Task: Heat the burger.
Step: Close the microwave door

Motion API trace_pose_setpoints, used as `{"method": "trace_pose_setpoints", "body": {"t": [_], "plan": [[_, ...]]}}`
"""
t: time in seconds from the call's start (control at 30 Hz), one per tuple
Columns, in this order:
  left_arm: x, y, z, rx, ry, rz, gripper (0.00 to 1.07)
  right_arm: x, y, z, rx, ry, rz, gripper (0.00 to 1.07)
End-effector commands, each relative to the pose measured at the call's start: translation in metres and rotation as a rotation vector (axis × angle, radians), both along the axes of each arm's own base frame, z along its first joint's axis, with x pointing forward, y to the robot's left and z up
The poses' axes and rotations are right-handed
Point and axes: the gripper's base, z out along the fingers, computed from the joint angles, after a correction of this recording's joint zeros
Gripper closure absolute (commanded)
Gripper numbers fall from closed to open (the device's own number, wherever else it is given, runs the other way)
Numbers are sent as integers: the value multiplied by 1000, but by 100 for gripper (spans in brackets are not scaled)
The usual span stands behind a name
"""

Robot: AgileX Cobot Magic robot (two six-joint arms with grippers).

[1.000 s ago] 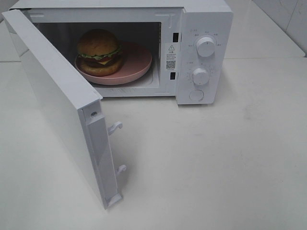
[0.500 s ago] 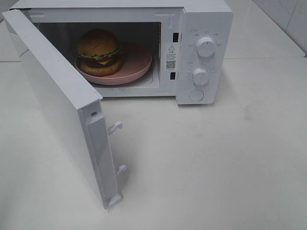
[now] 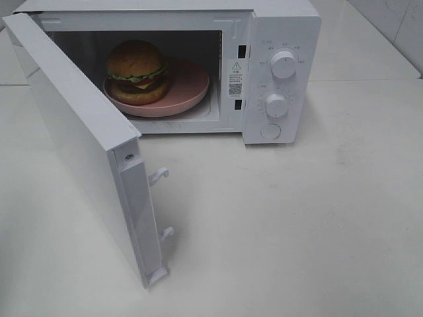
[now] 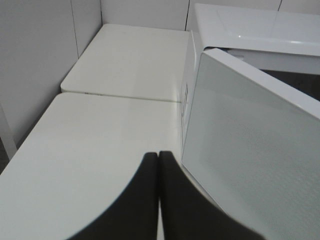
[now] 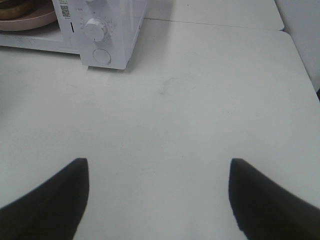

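We see the glossy burger whole only from above, at 9 o'clock on its plate; left tool pressed together, right tool spread.

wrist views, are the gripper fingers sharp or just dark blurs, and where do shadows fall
Left wrist: the left gripper is a black, soft-edged silhouette, jaws together; the microwave door shows a pale even sheen. Right wrist: the right gripper is equally dark and featureless, jaws apart. Exterior high: the door throws a soft shadow on the table.

door open leftward, clear path to burger
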Motion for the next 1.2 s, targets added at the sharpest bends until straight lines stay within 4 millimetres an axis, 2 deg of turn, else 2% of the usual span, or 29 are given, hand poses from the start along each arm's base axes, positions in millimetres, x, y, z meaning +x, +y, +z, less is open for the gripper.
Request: {"method": "trace_pose_setpoints", "body": {"t": [0.03, 0.27, 0.43, 0.47, 0.53, 0.6, 0.7, 0.77, 0.87, 0.93, 1.03, 1.13, 1.2], "plan": [[11, 2, -8, -8, -89, 20, 107, -4, 0, 0, 13, -31, -11, 32], [34, 8, -29, 8, -154, 61, 107, -4, 0, 0, 13, -31, -11, 32], [51, 10, -41, 13, -103, 71, 107, -4, 0, 0, 13, -31, -11, 32], [60, 11, -46, 33, -80, 68, 107, -4, 0, 0, 13, -31, -11, 32], [63, 11, -47, 48, -87, 63, 107, -4, 0, 0, 13, -31, -11, 32], [78, 9, -52, 95, -112, 24, 107, -4, 0, 0, 13, -31, -11, 32], [82, 8, -53, 101, -118, 9, 107, -4, 0, 0, 13, -31, -11, 32], [96, -1, -63, 109, -120, -98, 107, -4, 0, 0, 13, -31, -11, 32], [98, -3, -65, 110, -114, -124, 107, -4, 0, 0, 13, -31, -11, 32], [106, -13, -75, 95, -116, -247, 107, -4, 0, 0, 13, -31, -11, 32], [113, -18, -80, 72, -119, -309, 107, -4, 0, 0, 13, -31, -11, 32], [115, -20, -81, 67, -119, -323, 107, -4, 0, 0, 13, -31, -11, 32], [125, -34, -89, 74, -85, -400, 107, -4, 0, 0, 13, -31, -11, 32]]}}
